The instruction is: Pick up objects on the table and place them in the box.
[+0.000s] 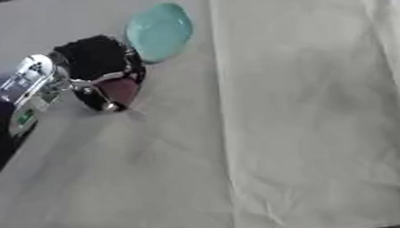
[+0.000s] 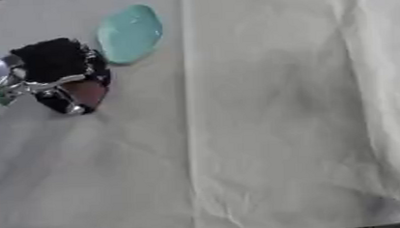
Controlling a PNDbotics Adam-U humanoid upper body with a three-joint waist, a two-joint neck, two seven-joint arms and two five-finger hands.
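Left eye view shows a table [image 1: 305,130] draped in a pale, creased cloth with a long fold running down it, well to the right of the fingers; that cloth fills nearly the whole scene. Coming in from the left edge is the robot's left arm [image 1: 20,92], silver and black at the wrist; at its end the left hand [image 1: 95,62] hangs low over the cloth, its black back turned up toward the camera. The fingers are curled in and downward, and a small dark reddish object [image 1: 119,90] sits between them at the fingertips; the fingers seem closed on it, though whether it is lifted off the cloth or touching it I cannot tell. Just beyond the knuckles, up and to the right, lies a smooth teal oval object [image 1: 159,31], flat on the cloth, very near the hand; whether they touch I cannot tell.
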